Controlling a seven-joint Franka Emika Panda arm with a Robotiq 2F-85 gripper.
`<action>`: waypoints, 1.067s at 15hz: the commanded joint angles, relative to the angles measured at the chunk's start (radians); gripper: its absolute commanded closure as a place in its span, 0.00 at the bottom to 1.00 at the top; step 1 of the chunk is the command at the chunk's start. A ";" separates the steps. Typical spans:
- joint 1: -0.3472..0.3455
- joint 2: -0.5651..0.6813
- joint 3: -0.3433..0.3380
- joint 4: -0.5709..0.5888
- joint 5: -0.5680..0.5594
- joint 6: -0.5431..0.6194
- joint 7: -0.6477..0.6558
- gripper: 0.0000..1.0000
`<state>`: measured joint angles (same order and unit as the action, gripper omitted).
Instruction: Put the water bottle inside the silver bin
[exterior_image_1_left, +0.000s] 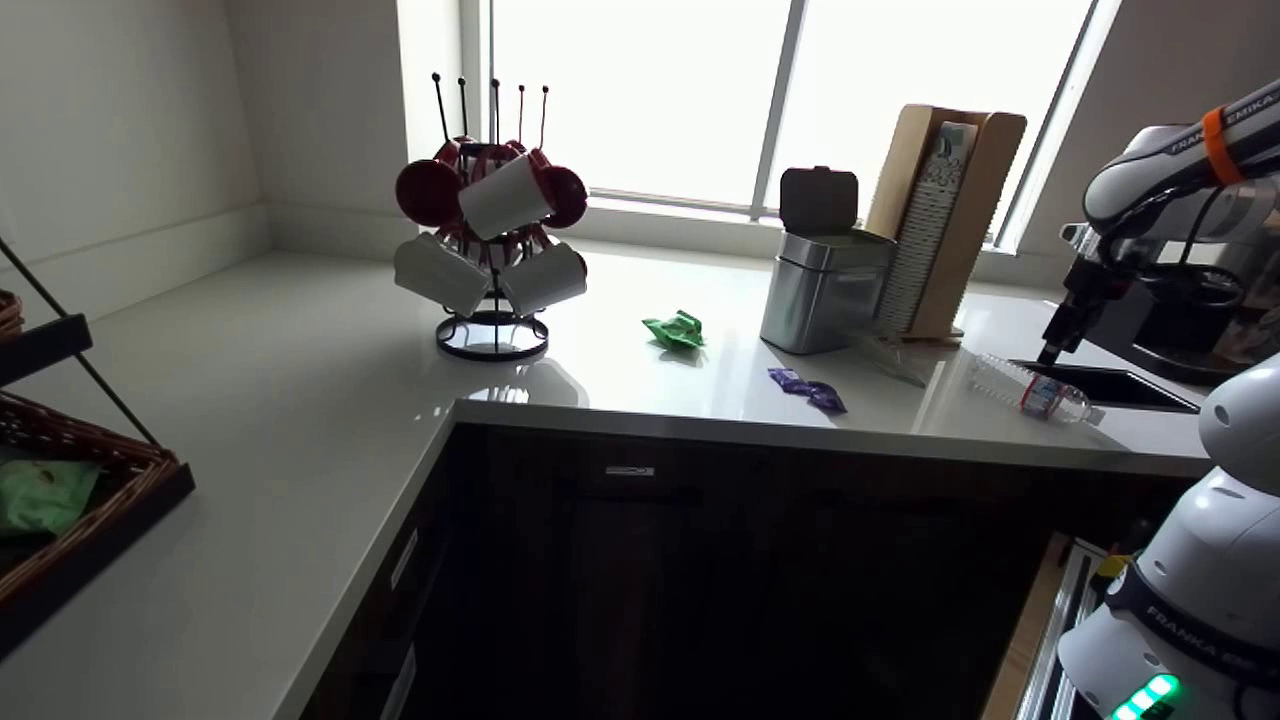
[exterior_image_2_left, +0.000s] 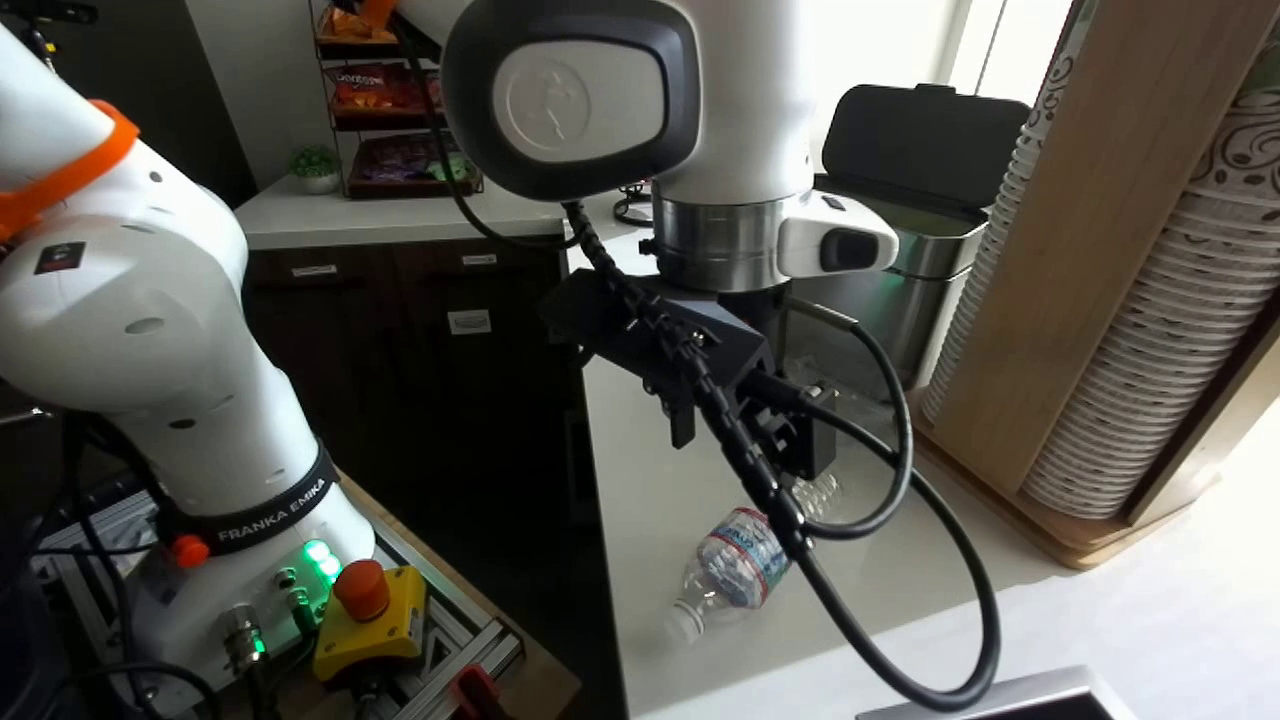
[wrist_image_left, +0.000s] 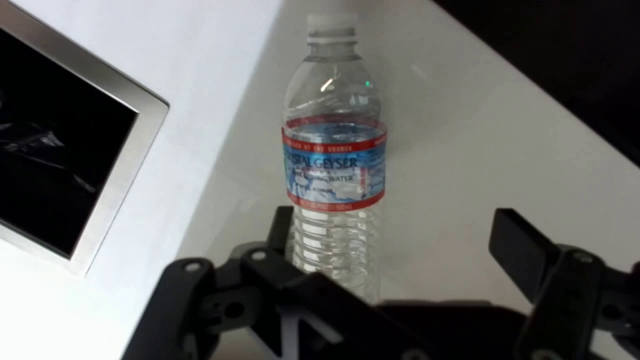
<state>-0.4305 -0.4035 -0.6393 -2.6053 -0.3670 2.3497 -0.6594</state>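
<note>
The water bottle (exterior_image_1_left: 1045, 395) is clear, with a red-and-blue label and white cap. It lies on its side on the white counter and also shows in an exterior view (exterior_image_2_left: 740, 560) and the wrist view (wrist_image_left: 334, 170). My gripper (exterior_image_1_left: 1052, 350) is open and above the bottle's ribbed lower half; it also shows in an exterior view (exterior_image_2_left: 750, 440). In the wrist view the gripper (wrist_image_left: 394, 222) has the bottle nearer its left finger, with a gap to the right one. The silver bin (exterior_image_1_left: 822, 300) stands with its dark lid raised; the arm partly covers it in an exterior view (exterior_image_2_left: 915, 310).
A wooden cup holder (exterior_image_1_left: 915, 220) stands beside the silver bin. A metal-rimmed opening (wrist_image_left: 150, 117) is set in the counter near the bottle. Green (exterior_image_1_left: 677, 330) and purple (exterior_image_1_left: 805, 388) packets lie before the bin. A mug rack (exterior_image_1_left: 490, 250) stands farther along.
</note>
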 joint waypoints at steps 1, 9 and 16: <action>-0.044 0.071 0.035 -0.012 -0.072 0.074 0.065 0.00; -0.050 0.100 0.060 -0.005 -0.076 0.091 0.095 0.00; -0.062 0.131 0.055 0.007 -0.086 -0.026 0.038 0.00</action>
<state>-0.4754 -0.2809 -0.5861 -2.6067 -0.4406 2.4126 -0.5767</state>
